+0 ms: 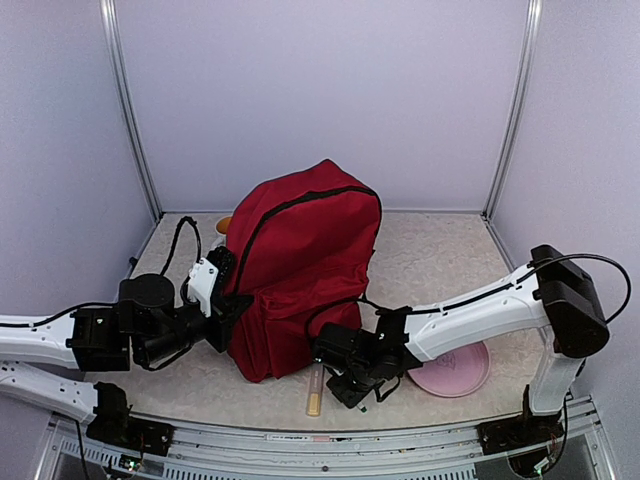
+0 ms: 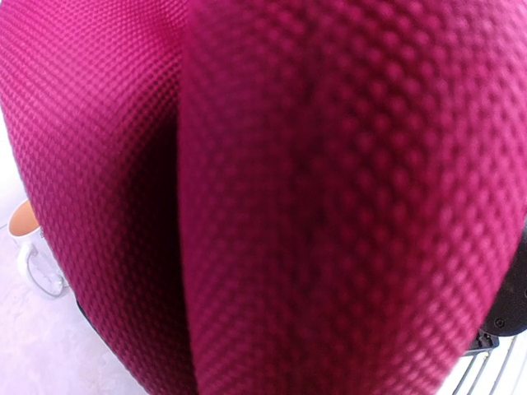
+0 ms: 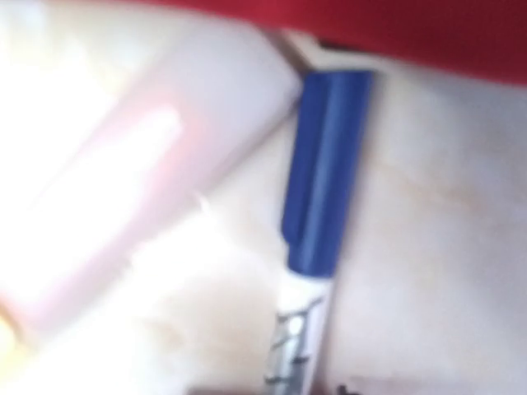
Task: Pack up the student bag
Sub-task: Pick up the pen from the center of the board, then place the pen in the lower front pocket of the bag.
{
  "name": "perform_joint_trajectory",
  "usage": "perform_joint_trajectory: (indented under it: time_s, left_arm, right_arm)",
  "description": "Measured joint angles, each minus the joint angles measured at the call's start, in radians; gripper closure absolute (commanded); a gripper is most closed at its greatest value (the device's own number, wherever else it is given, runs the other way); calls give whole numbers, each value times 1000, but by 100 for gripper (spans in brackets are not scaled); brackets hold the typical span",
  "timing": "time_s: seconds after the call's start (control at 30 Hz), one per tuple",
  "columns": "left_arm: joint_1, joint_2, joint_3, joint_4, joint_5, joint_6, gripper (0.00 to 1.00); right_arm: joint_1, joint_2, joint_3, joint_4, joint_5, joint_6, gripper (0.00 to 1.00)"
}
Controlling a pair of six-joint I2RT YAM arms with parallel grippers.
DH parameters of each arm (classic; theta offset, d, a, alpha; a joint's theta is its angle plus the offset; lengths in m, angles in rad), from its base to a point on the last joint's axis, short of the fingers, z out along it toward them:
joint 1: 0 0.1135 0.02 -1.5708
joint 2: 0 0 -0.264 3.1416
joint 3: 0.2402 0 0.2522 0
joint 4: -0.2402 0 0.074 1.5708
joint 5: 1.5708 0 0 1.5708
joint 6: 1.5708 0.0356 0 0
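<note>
Down at the near edge, a pale yellow tube [image 1: 314, 389] lies on the table [image 1: 440, 260], pointing away from the arms, its far end just short of the bag's foot. Right beside it, the right gripper [image 1: 336, 368] is low over the table, reaching in from the right toward the bag's lower front corner. Open or closed? Cannot tell: the fingers are a dark lump from above, and they don't show in the wrist view. What that wrist camera does give us, blurred, is a marker [image 3: 317, 189] with a blue cap flat on the table, cap end toward the red fabric, and a pale, washed-out shape to its left, too soft to name. Off to the right of that arm, a pink plate [image 1: 456, 372] sits flat, partly under the forearm. Across on the left, the left gripper [image 1: 228, 305] is closed and pressed hard against the bag's left side; its camera sees mostly woven red cloth with a deep fold, so whether any fabric is pinched is unclear. The bag [image 1: 305, 260] stands upright mid-table, dark red, black zip curving over its top. Behind its left edge, a white mug [image 2: 29, 247], orange inside.
</note>
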Motion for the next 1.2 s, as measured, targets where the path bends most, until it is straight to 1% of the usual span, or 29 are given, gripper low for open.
perform_joint_trajectory:
  time_s: [0.13,0.17,0.37,0.53,0.63,0.7,0.8,0.9,0.97,1.07,1.2]
  left_arm:
    - [0,0,0,0,-2,-2,100]
    - [0,0,0,0,-2,-2,100]
    - [0,0,0,0,-3,-1,100]
    - [5,0,0,0,-2,-1,100]
    - [18,-3,0,-1,5,-2,100]
    - [31,-6,0,-2,9,-2,100]
    - [46,-12,0,-8,15,-2,100]
    - [49,-17,0,-10,29,0,100]
    - [50,-22,0,-16,43,2,100]
    - [50,-27,0,-21,54,3,100]
    - [52,-28,0,-22,61,9,100]
  right_arm:
    - [-2,13,14,-3,4,8,99]
    - [-3,13,14,-3,4,9,100]
    - [-16,-5,-2,-1,-4,1,100]
    - [-28,-69,-59,-37,-44,-76,100]
    - [-26,-157,-111,-48,-119,-177,100]
    - [-17,-246,-152,-41,-186,-251,100]
    - [9,-415,-212,12,-277,-380,100]
    - [-2,-520,-230,96,-289,-508,100]
    - [-59,-515,-204,143,-274,-583,100]
    - [-146,-398,-109,177,-193,-691,100]
    - [-168,-261,-43,193,-80,-826,100]
